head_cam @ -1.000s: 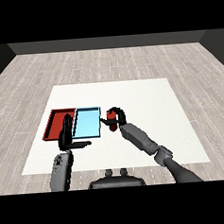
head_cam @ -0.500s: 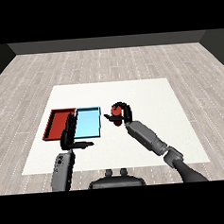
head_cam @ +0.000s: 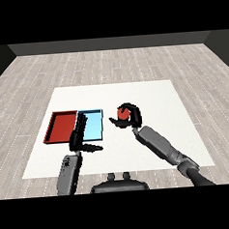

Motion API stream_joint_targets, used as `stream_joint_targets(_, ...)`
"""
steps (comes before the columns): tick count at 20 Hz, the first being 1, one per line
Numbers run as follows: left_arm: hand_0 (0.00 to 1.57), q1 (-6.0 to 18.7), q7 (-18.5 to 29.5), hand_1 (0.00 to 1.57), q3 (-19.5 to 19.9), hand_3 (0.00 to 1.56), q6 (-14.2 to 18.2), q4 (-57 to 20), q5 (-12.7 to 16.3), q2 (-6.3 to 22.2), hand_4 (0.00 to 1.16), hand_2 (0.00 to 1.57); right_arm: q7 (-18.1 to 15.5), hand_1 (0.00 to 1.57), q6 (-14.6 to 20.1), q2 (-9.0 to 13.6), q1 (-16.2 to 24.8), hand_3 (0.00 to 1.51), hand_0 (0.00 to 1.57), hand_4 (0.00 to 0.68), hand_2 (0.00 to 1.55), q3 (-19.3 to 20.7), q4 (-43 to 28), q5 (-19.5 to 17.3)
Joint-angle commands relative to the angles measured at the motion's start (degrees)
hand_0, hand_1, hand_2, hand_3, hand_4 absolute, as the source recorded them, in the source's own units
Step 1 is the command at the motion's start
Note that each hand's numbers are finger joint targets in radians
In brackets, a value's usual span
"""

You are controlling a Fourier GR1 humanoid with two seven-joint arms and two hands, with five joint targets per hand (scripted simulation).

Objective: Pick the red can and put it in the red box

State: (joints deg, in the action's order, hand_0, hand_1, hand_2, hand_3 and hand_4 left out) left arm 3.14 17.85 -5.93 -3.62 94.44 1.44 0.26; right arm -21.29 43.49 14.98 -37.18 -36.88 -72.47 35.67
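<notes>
- Red can [head_cam: 122,114] sits in right hand [head_cam: 130,117], fingers curled round it, just right of light blue tray [head_cam: 95,131].
- Step, I'd say: carrying phase.
- Next: keep lifting can and drawing it right, away from trays, as left hand moves right toward it.
- Left hand [head_cam: 81,138] open, holds nothing.

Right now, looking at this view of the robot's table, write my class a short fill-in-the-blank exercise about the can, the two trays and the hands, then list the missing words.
1. The red can is held by the robot's ____ hand.
2. The tray beside the red tray, nearer the can, is light ____.
3. The left hand holds ____.
4. The can is to the ____ of both trays in the head view.

Missing words: right; blue; nothing; right
</notes>
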Motion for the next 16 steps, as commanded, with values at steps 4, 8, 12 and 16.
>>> stream_joint_targets(4,0.0,3.2,-3.7,0.0,-5.5,0.0,0.6,-1.4,-0.7,-0.3,0.0,0.0,1.1,1.57,-0.5,4.9,8.0,1.4,1.57,0.624,1.46,1.2,-13.2,-5.9)
stream_joint_targets(8,0.0,1.6,-4.4,0.0,-9.8,0.0,2.9,-1.1,-0.6,-0.3,0.0,0.0,6.2,1.57,3.1,3.2,7.0,1.42,1.57,0.65,1.47,1.0,-18.8,-10.3)
stream_joint_targets(12,0.0,11.0,-8.8,0.0,-9.6,0.0,4.8,-5.7,3.9,-0.3,0.0,0.0,4.1,1.57,-1.8,-1.0,3.5,1.42,1.57,0.655,1.48,4.7,-10.9,-12.2)
stream_joint_targets(16,0.0,6.4,-12.0,0.0,-13.5,0.0,5.2,-0.1,2.4,-0.3,0.0,0.0,9.9,1.57,-3.5,1.2,6.5,1.42,1.57,0.647,1.48,7.9,-17.7,-16.0)
